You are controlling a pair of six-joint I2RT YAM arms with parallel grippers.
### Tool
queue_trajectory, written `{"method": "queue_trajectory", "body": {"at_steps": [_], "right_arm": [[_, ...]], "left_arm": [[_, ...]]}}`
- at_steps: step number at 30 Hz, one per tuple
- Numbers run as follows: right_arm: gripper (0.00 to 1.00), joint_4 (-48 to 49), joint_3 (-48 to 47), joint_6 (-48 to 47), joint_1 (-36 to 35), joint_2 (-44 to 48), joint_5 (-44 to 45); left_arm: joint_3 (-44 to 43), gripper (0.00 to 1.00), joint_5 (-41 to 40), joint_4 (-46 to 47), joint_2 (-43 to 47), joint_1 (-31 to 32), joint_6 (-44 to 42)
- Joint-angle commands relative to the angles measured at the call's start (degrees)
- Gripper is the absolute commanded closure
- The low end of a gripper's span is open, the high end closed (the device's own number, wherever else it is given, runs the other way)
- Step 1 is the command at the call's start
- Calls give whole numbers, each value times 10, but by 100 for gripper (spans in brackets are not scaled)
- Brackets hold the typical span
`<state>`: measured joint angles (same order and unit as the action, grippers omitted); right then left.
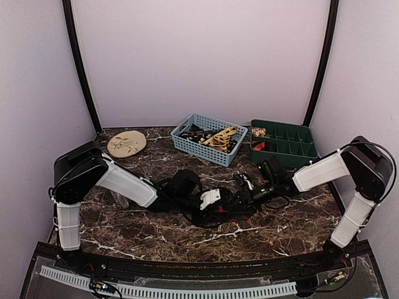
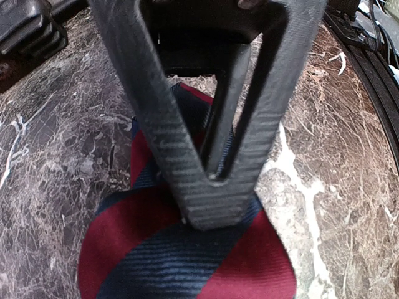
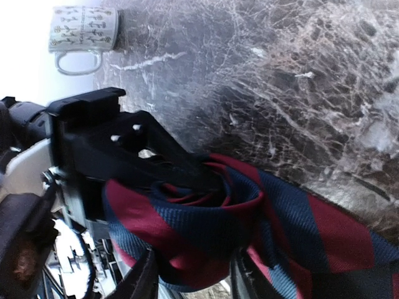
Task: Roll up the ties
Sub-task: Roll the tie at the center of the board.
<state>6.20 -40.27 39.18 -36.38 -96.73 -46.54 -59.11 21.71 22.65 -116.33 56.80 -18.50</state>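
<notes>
Right wrist: striped tie (image 3: 206,237), perhaps rolled.

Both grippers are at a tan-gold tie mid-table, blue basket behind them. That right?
No: the tie is red-and-navy striped, not tan-gold, as the left wrist view shows. The left gripper and right gripper are at it mid-table, blue basket behind.
</notes>
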Motion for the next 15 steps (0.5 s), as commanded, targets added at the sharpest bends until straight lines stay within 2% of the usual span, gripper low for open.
{"method": "queue_trajectory", "body": {"at_steps": [1,3,5,7,11,15], "right_arm": [[73,5,2,-12,-3,-20,22],[89,4,8,-20,-2,-30,33],[100,13,20,-18,0,-36,36],[100,16,27,-18,1,-36,38],[100,-5,30,-38,7,-36,52],[100,-15,38,-50,20,-37,60]], "left_arm": [[17,80,-28,-92,-29,2,-12],[25,79,-24,-75,-29,2,-8],[28,78,-21,-62,-29,2,-3],[30,72,-24,-48,-29,2,1],[36,53,-29,0,-16,1,16],[48,43,-15,68,7,1,32]]}}
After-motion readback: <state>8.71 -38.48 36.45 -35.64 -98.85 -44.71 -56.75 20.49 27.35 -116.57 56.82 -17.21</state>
